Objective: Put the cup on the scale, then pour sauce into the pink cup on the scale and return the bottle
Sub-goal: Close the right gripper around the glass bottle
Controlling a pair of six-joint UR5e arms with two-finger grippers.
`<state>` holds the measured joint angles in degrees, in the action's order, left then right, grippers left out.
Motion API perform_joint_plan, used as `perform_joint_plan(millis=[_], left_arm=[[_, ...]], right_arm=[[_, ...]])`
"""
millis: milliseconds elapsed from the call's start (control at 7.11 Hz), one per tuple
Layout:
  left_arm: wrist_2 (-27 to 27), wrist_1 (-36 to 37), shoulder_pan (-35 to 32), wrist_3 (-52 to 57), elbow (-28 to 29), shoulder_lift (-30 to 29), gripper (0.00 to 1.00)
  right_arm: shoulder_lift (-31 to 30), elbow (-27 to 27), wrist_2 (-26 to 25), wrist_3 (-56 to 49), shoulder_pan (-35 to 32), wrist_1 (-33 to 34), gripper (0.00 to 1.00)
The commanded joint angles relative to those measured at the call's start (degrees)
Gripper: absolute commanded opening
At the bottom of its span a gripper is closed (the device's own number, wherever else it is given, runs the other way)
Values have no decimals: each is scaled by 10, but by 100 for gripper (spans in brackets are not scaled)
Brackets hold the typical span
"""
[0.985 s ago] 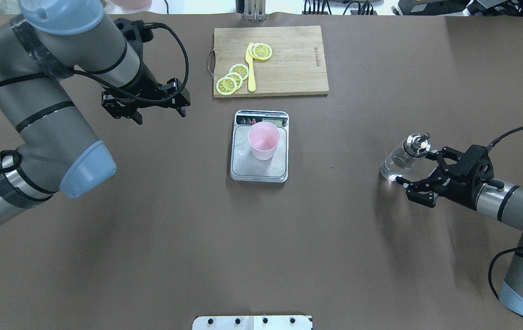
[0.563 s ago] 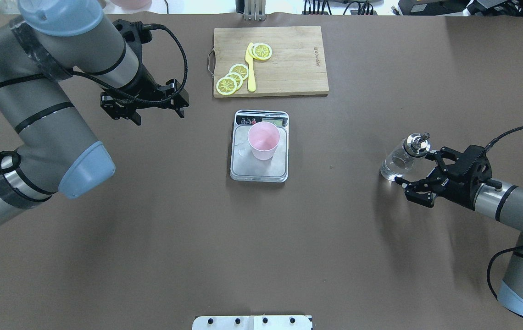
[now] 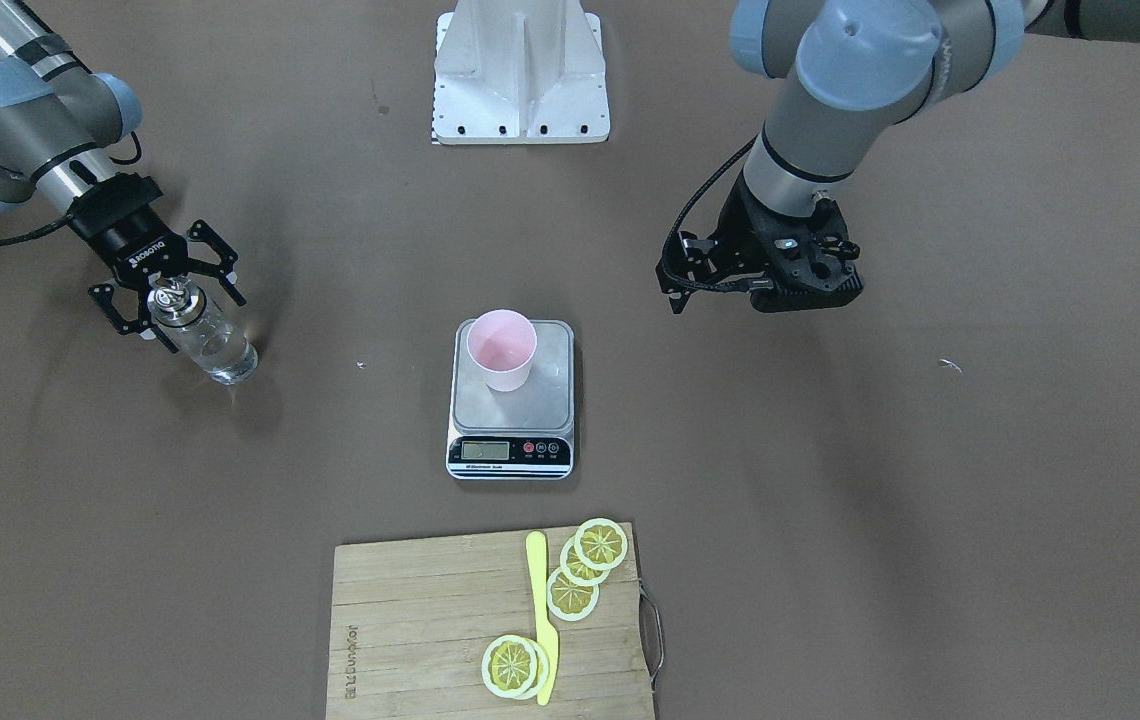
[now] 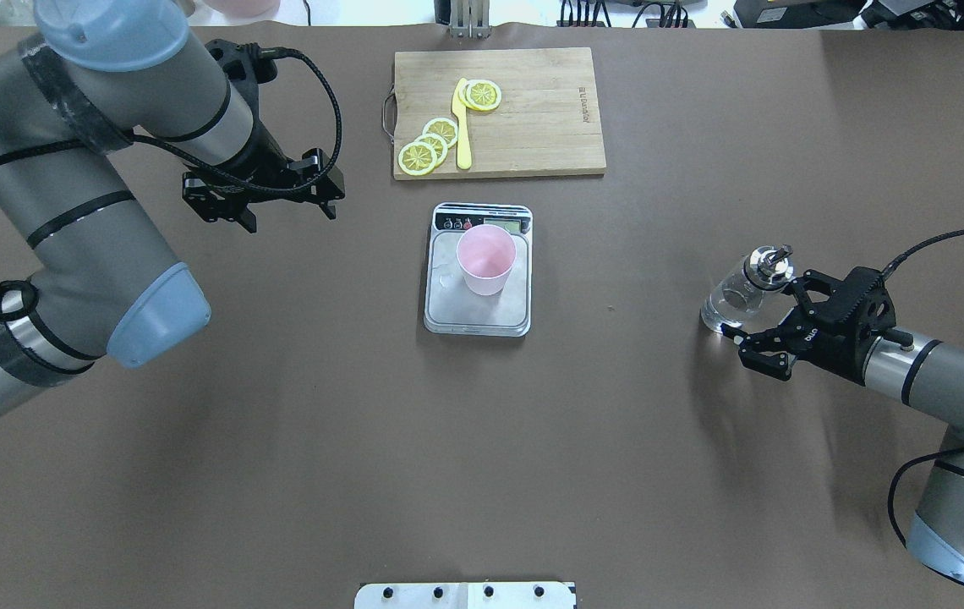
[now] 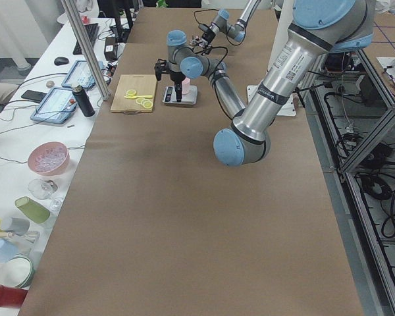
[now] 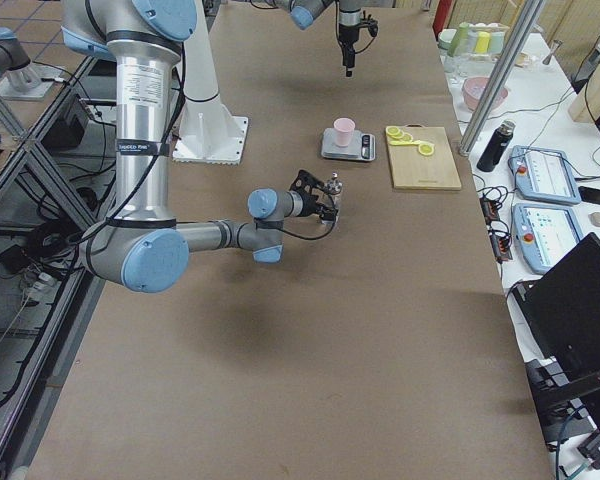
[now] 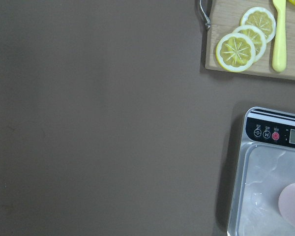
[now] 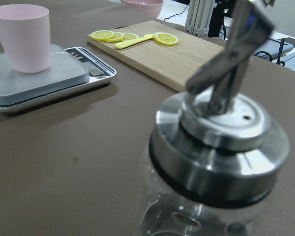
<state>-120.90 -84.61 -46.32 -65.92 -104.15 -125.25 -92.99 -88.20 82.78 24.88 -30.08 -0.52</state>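
The pink cup (image 4: 486, 258) stands upright on the silver scale (image 4: 477, 315) at the table's middle; it also shows in the front view (image 3: 501, 350). The clear glass bottle (image 4: 729, 296) with its metal pourer cap stands on the table at the right. My right gripper (image 4: 759, 306) is open, its fingers on either side of the bottle, not closed on it. The right wrist view shows the cap (image 8: 219, 142) close up. My left gripper (image 4: 290, 216) is open and empty, up and to the left of the scale.
A wooden cutting board (image 4: 533, 127) with lemon slices (image 4: 427, 145) and a yellow knife (image 4: 462, 127) lies just beyond the scale. The white robot base plate (image 4: 465, 595) sits at the near edge.
My right gripper has barely moved around the bottle, still open. My left gripper has barely moved.
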Motion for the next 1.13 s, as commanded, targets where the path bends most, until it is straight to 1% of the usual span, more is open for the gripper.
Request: perform_joint_plan(millis=[0,281,563,704,844,985], left_arm=[[0,0,0,0,1,0,100],[0,0,0,0,1,0,100],[2,0,0,0,1,0,100],[2,1,1,1,1,-1,100],[2,1,1,0,2,-1,100],[2,1,1,1,2,-1,100]], right_arm=[[24,20,-4,0,-1,0,95],[25,21,-3,0,-6,-1,95],[20,22,-4,0,-9,-34,94],[20,22,-10,2,-9,-34,94],[21,42,-16,5,-9,-60,94],[27,80,-17,5,-8,-94,93]])
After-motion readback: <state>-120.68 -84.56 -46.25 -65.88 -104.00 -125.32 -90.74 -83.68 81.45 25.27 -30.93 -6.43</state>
